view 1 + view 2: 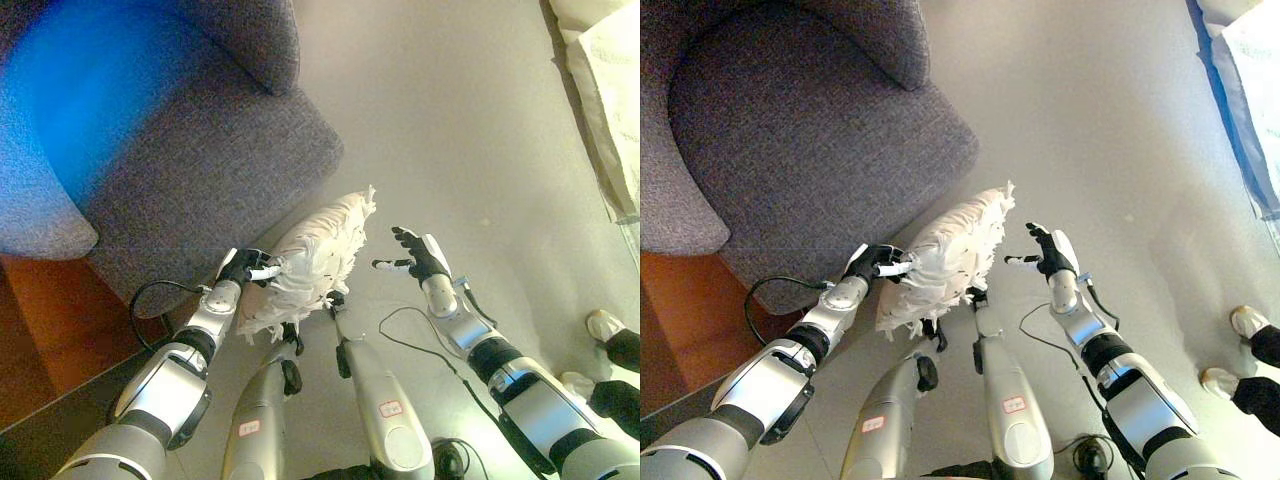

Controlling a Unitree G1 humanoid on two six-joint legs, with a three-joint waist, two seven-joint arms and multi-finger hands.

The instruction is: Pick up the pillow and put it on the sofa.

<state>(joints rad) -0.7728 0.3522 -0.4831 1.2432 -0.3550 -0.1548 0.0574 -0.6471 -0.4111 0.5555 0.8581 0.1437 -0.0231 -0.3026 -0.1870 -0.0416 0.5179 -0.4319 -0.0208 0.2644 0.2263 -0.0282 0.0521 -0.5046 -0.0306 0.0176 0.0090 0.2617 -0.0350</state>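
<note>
A white fringed pillow (312, 262) hangs in the air in front of the grey sofa (190, 150), tilted with one corner up. My left hand (245, 269) is at the pillow's left edge with its fingers curled into the fabric. My right hand (420, 257) is a short way to the right of the pillow, fingers spread and straight, touching nothing. The same scene shows in the right eye view: pillow (948, 260), left hand (878, 263), right hand (1047, 251), sofa (810, 140).
Pale floor (450, 120) stretches to the right of the sofa. A white cloth-covered object (605, 90) lies along the right edge. A person's shoes (605, 325) show at the lower right. Brown wooden flooring (60, 320) lies at the lower left beside the sofa.
</note>
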